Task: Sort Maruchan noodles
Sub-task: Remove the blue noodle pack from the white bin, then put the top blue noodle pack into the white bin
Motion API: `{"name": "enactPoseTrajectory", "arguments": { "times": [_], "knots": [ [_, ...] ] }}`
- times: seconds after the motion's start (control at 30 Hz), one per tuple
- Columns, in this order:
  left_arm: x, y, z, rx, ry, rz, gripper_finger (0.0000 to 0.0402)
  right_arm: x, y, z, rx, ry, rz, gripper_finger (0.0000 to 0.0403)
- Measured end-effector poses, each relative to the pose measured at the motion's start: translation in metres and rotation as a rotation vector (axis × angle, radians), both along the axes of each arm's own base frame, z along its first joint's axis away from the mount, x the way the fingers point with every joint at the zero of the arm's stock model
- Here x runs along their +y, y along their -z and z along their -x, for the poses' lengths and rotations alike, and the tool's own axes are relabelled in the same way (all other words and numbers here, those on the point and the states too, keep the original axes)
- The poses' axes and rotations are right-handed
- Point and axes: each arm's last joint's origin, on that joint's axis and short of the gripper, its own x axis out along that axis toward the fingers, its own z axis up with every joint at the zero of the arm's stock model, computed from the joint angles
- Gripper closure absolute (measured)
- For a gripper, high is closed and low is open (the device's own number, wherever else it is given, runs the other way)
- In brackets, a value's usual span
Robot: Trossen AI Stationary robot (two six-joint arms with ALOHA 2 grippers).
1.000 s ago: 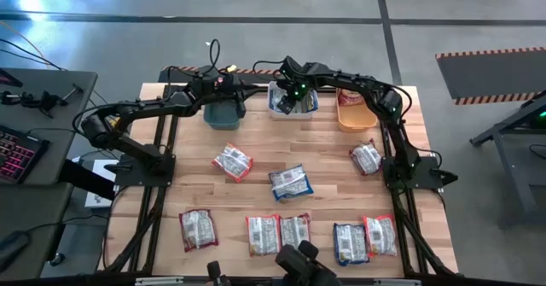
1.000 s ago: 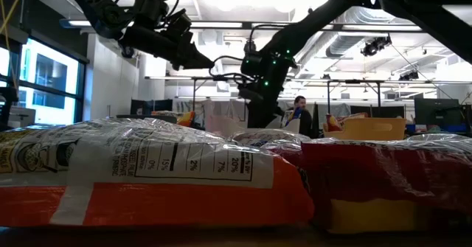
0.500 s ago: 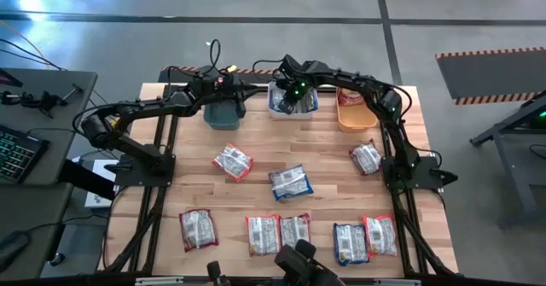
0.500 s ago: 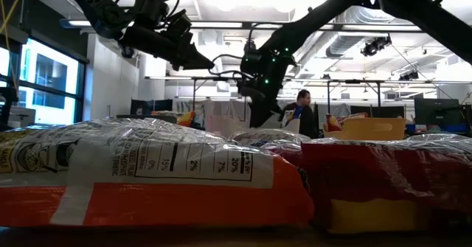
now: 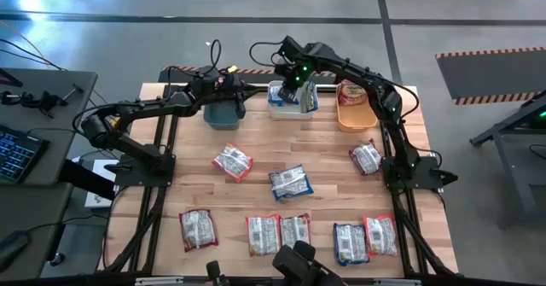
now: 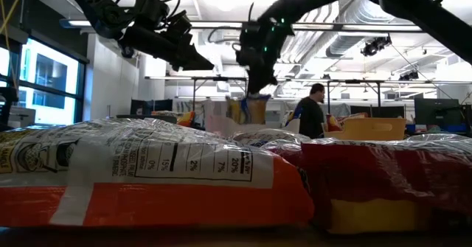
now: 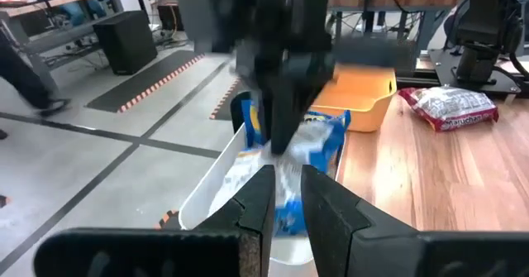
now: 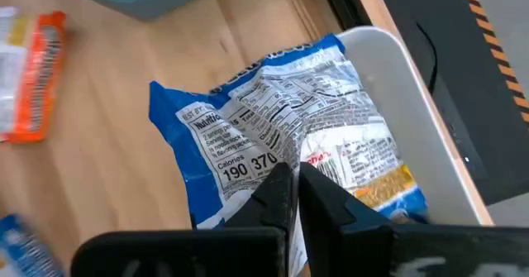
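Observation:
My right gripper (image 5: 296,74) hangs above the white bin (image 5: 275,107) at the table's far edge, shut on a blue Maruchan packet (image 5: 306,96) whose silvery printed back faces the right wrist camera (image 8: 281,136). From the left wrist view, the right gripper (image 7: 281,140) points down over the packet (image 7: 321,138). My left gripper (image 5: 226,88) hovers over the teal bin (image 5: 223,115) with a narrow gap between its fingers and holds nothing (image 7: 287,182). Several more packets lie flat on the table, among them ones at mid-table (image 5: 232,161) (image 5: 291,182). My right gripper pinches the blue packet by the middle of its printed back between both fingers, coming from above and pointing down. The packet hangs below the fingers (image 6: 247,110), with its lower end at the white bin (image 7: 219,186). Whether that end rests in the bin cannot be told.
An orange bin (image 5: 351,113) stands to the right of the white one. One packet lies near the right edge (image 5: 366,158), and a row lies along the near edge (image 5: 197,229) (image 5: 264,235) (image 5: 380,235). A person (image 6: 313,110) walks in the room behind.
My right gripper has risen from low in the white bin to well above it and has drawn the blue packet upward with it. The person in the room behind has walked to the right.

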Motion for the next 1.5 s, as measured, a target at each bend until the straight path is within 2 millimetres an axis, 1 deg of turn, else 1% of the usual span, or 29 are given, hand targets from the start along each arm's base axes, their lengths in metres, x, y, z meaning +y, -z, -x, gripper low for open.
{"name": "enactPoseTrajectory", "arguments": {
  "times": [0.1,0.17,0.23,0.27,0.4,0.53,0.67,0.77,0.87,0.97,1.03,1.13,1.23,1.33,1.4,1.5],
  "knots": [
    [0.0,0.0,0.0,0.004,0.001,-0.003,0.0351,0.012,-0.021,0.0,0.005,-0.036,-0.014,0.0403],
    [0.0,0.001,0.0,0.008,0.002,-0.003,0.0351,0.023,-0.03,0.001,0.02,-0.058,-0.024,0.0403],
    [0.0,0.001,0.0,0.013,0.004,-0.006,0.0351,0.035,-0.03,0.001,0.033,-0.069,-0.039,0.0403],
    [-0.001,0.002,0.001,0.008,0.004,-0.011,0.0351,0.042,-0.028,0.001,0.046,-0.076,-0.048,0.0403],
    [-0.004,0.011,0.006,-0.029,0.002,-0.049,0.0351,0.074,-0.005,0.009,0.086,-0.071,-0.03,0.0403],
    [-0.004,0.011,0.011,-0.049,-0.007,-0.068,0.0351,0.105,0.024,0.027,-0.002,-0.037,-0.017,0.0403],
    [-0.005,0.014,0.01,-0.021,0.006,-0.065,0.0351,0.124,0.053,0.045,-0.113,0.016,0.003,0.0403],
    [-0.011,0.017,0.007,0.01,0.102,-0.078,0.0351,0.129,0.069,0.054,-0.173,0.049,0.043,0.0403],
    [-0.025,0.022,0.001,0.042,0.249,-0.064,0.0351,0.13,0.082,0.058,-0.207,0.069,0.084,0.0403],
    [-0.047,0.032,-0.008,0.144,0.342,-0.064,0.035,0.129,0.089,0.059,-0.26,0.103,0.102,0.0401],
    [-0.063,0.038,-0.015,0.231,0.345,-0.097,0.0346,0.129,0.091,0.06,-0.27,0.106,0.107,0.0392],
    [-0.087,0.045,-0.023,0.351,0.324,-0.162,0.0332,0.134,0.093,0.06,-0.268,0.089,0.117,0.0362],
    [-0.108,0.047,-0.029,0.387,0.332,-0.197,0.0308,0.139,0.091,0.058,-0.275,0.059,0.118,0.032],
    [-0.126,0.047,-0.034,0.386,0.368,-0.206,0.0284,0.146,0.083,0.058,-0.296,0.028,0.115,0.0284],
    [-0.136,0.05,-0.038,0.395,0.363,-0.226,0.0271,0.152,0.077,0.061,-0.295,0.017,0.111,0.0271],
    [-0.147,0.061,-0.047,0.439,0.309,-0.284,0.0259,0.161,0.063,0.07,-0.287,-0.004,0.129,0.0268]
  ]
}}
